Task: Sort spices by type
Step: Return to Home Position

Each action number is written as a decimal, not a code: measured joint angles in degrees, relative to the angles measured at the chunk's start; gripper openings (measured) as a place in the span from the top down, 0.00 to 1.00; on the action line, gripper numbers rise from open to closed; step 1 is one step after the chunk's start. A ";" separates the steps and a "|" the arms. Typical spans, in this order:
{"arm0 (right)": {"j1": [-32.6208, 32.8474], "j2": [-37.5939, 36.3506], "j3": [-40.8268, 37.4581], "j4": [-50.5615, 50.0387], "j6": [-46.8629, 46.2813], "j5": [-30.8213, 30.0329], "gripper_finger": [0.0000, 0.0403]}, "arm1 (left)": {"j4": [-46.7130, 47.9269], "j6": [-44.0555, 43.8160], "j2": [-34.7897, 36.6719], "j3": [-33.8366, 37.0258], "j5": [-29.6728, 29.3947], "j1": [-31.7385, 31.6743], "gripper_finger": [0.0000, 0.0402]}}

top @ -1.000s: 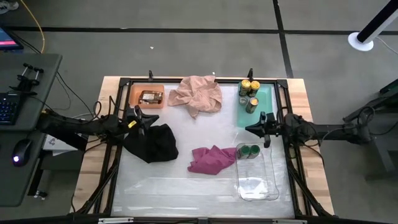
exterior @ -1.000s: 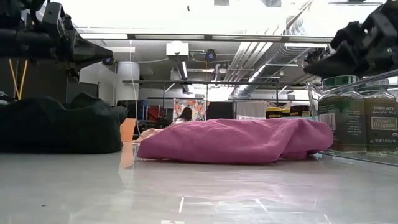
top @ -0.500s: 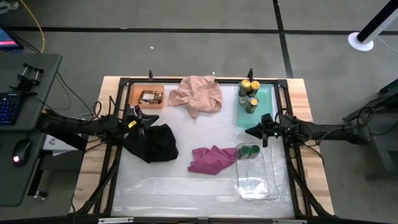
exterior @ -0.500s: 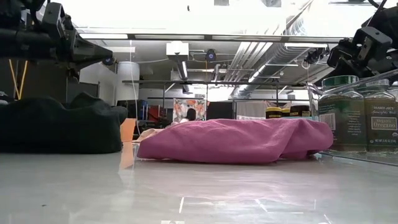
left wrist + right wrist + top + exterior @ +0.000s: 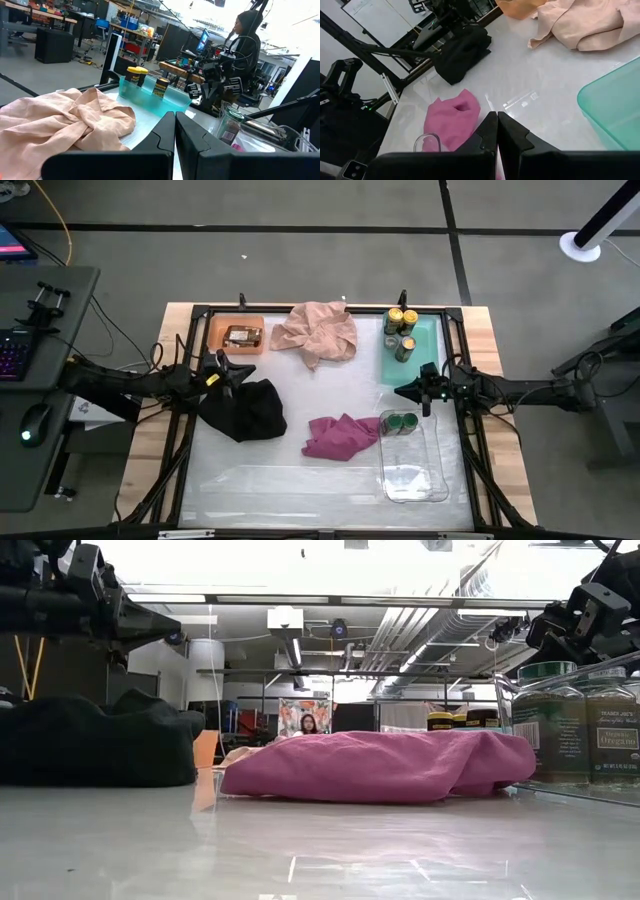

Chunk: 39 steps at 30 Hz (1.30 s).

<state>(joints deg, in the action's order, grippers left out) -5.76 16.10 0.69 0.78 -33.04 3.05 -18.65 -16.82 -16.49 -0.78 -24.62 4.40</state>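
A peach-pink cloth [image 5: 318,332] lies crumpled at the table's [image 5: 300,480] far edge, between an orange tray [image 5: 215,330] on the left and a teal tray [image 5: 428,338] on the right. A clear tray [image 5: 412,475] sits nearer, in front of the teal one, with a magenta cloth [image 5: 341,436] just beside it and a black cloth [image 5: 245,409] bunched farther left. Off the table's left side, a grey desk [image 5: 50,310] holds a keyboard [image 5: 12,352] and a mouse [image 5: 35,423].
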 joint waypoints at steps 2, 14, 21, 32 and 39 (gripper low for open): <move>0.00 0.00 0.00 0.00 0.00 0.00 1.00 | 0.00 -0.02 0.01 0.00 0.00 0.00 1.00; 0.00 0.00 0.00 -0.04 0.00 0.00 1.00 | -0.01 -0.02 0.00 0.00 0.00 0.00 1.00; 0.00 0.00 0.00 -0.04 0.00 0.00 1.00 | -0.02 0.00 0.00 0.00 0.00 0.00 1.00; 0.00 0.02 0.00 -0.06 0.01 -0.01 1.00 | 15.30 18.84 16.36 -0.04 0.76 0.19 1.00; 0.02 0.00 0.00 -0.03 0.02 0.02 1.00 | 15.63 20.64 16.28 0.02 3.95 -1.14 1.00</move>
<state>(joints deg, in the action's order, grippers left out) -5.74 16.10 0.69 0.74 -33.01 3.07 -3.02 3.82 -0.21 -0.75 -20.67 3.27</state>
